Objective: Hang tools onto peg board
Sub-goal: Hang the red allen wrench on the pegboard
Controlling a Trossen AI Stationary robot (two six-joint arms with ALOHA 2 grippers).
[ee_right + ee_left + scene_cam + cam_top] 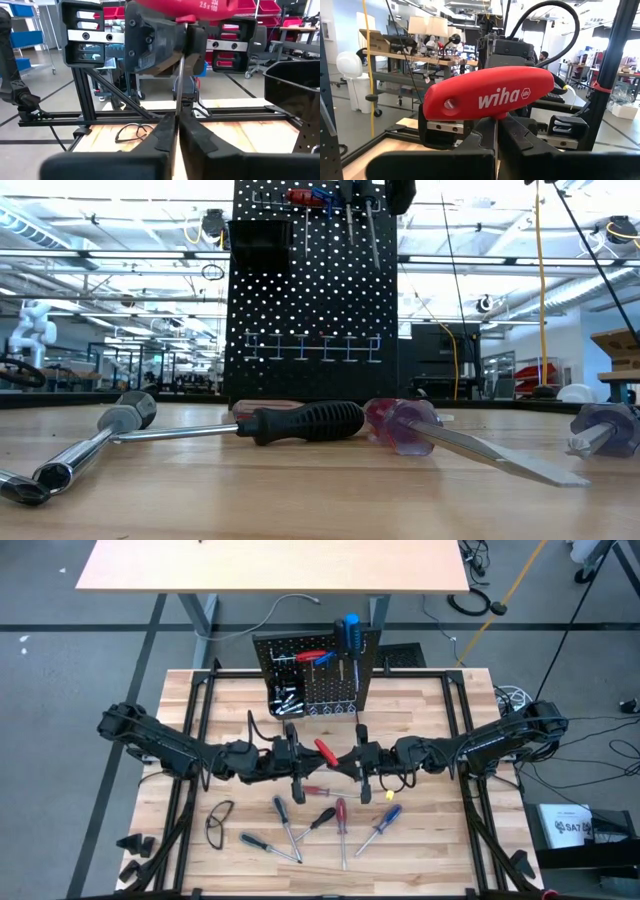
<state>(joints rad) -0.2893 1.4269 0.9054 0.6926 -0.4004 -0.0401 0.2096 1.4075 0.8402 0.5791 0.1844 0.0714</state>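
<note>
Butcher-block surface (pixel 430 830) in an open lab, desk beyond it; peg board (pixel 315 675) upright at the far edge, already carrying a blue-handled driver (pixel 349 632) and another red T-handle tool (pixel 313 657). Left arm reaches in from my left, left claw (pixel 296 762) closed on the shank under the red T-handle tool (pixel 326 752), held up off the wood mid-surface, between the two arms. In the left wrist view the red handle (pixel 487 95) sits crosswise just above my fingers. Right claw (pixel 362 762) meets it from the other side; its wrist view shows the fingers pinched shut on the thin metal shank (pixel 179 85). Loose screwdrivers (pixel 340 825) lie on the near half, safety glasses (pixel 218 822) to their left. I judge this a handover step. Next move calls for one claw to let go, then carrying the tool to a free hook.
</note>
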